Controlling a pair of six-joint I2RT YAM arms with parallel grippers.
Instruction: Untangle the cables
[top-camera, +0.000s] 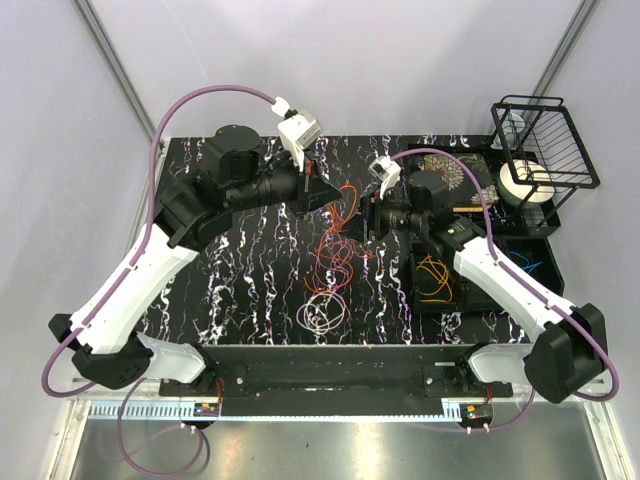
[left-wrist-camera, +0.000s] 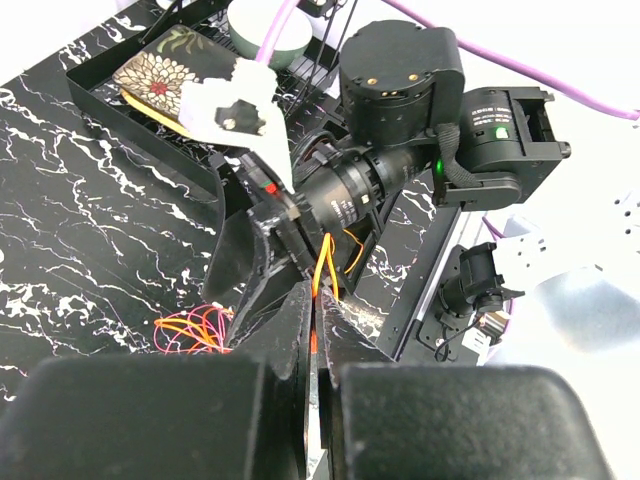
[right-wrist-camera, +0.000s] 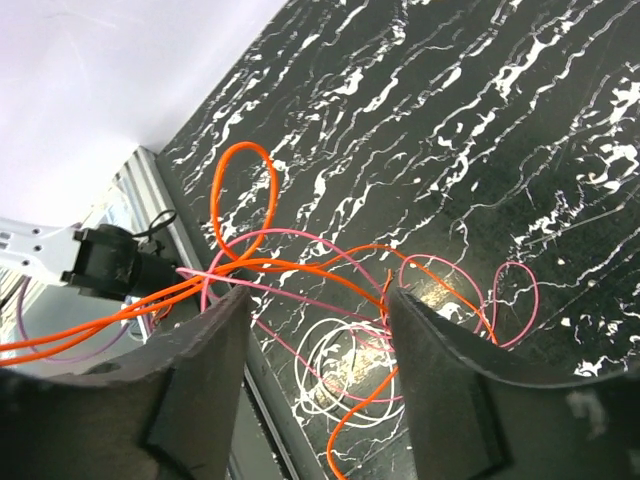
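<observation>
Pale grey walls (top-camera: 400, 60) enclose the space. The bench (top-camera: 250, 280) is black with white marble veining, evenly lit.

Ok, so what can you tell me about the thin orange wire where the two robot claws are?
The thin orange wire looks smooth, bendy and plastic-coated. Part of it is held up above the black marbled table, and it curls into a loop. The left gripper is shut on it, pinching two strands together. The wire also passes between the open fingers of the right gripper; I cannot tell if they touch it. A thin pink wire tangles across it.
</observation>
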